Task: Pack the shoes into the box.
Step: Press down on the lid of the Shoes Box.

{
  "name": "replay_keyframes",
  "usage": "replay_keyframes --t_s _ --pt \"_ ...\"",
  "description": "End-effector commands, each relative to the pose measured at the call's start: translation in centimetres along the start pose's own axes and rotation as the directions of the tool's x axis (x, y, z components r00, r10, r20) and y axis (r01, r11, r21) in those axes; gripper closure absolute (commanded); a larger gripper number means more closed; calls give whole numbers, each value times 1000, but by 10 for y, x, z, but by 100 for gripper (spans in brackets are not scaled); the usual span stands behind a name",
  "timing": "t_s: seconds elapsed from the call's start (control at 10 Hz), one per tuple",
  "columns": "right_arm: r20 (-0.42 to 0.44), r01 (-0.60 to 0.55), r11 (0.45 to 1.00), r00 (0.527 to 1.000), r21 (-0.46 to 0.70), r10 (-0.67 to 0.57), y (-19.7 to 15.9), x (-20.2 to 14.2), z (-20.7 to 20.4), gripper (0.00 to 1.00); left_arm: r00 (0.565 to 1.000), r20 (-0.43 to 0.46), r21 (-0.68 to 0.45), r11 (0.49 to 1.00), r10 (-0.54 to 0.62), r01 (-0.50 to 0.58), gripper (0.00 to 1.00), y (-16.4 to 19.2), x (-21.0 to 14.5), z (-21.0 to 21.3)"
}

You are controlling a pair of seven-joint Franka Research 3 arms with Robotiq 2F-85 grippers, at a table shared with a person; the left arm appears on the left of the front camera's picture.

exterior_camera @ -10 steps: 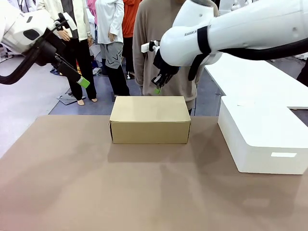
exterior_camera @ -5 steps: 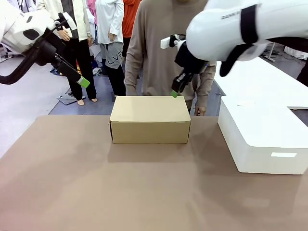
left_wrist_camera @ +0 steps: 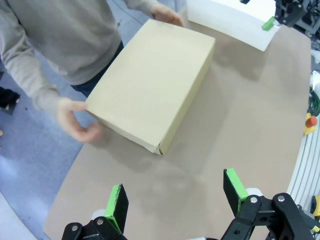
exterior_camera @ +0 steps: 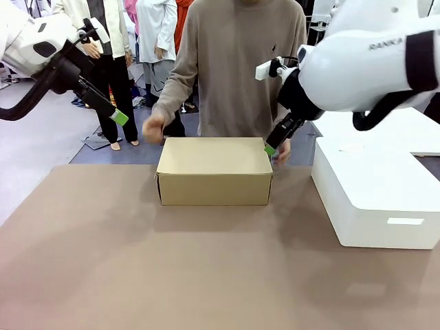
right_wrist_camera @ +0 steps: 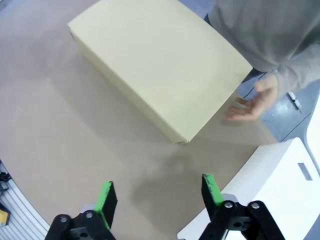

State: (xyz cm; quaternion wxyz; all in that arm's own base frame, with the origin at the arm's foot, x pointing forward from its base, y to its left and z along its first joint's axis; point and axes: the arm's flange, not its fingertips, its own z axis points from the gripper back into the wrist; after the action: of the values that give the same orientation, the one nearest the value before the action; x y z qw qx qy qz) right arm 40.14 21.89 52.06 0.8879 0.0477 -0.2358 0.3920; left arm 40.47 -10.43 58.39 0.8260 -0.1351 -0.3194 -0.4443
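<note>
At the far middle of the brown table (exterior_camera: 137,275), a tan cardboard box (exterior_camera: 214,170), lid closed flat, long side facing the robot, resting square on the tabletop. Just behind it, a person in a beige sweater (exterior_camera: 237,62), one hand (exterior_camera: 152,127) hovering near the box's far left corner, the other hand (exterior_camera: 280,150) near its far right corner, both blurred with motion and apparently not yet gripping. To the right, well apart from the box, a larger white rectangular block (exterior_camera: 375,199). Left gripper (left_wrist_camera: 175,200) raised high off to the left side of the table, fingers spread wide with nothing between them, looking down at the box from above. Right gripper (right_wrist_camera: 159,194) likewise parted and empty, held up just beside the box's far right corner, close to the person's hand. No shoes visible anywhere, so packing apparently not begun, or the shoes already hidden inside; impossible to tell with the lid shut. Box probably light and fairly stiff, thin-walled cardboard, smooth-sided and easy to dent or slide under a push. Best taken hold of at the front lip of the lid for lifting open, pinching only the thin edge rather than squeezing the walls. Risk of crowding the person's hands at the back corners.
</note>
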Motion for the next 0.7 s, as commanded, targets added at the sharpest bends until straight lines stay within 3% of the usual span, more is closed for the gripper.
replay_keyframes --t_s 0.0,0.1,0.2,0.6 --pt "53 43 999 998 17 -43 9 -18 1 0 1000 -9 6 1000 4 -4 0 0 -2 1" --pt "63 47 999 997 14 -47 11 -22 2 0 1000 -9 6 1000 4 -4 0 0 -2 1" --pt "5 13 1000 1000 2 -13 3 -9 2 0 1000 -9 6 1000 4 -4 0 0 -2 1" --pt "5 13 1000 1000 2 -13 3 -9 2 0 1000 -9 6 1000 4 -4 0 0 -2 1"
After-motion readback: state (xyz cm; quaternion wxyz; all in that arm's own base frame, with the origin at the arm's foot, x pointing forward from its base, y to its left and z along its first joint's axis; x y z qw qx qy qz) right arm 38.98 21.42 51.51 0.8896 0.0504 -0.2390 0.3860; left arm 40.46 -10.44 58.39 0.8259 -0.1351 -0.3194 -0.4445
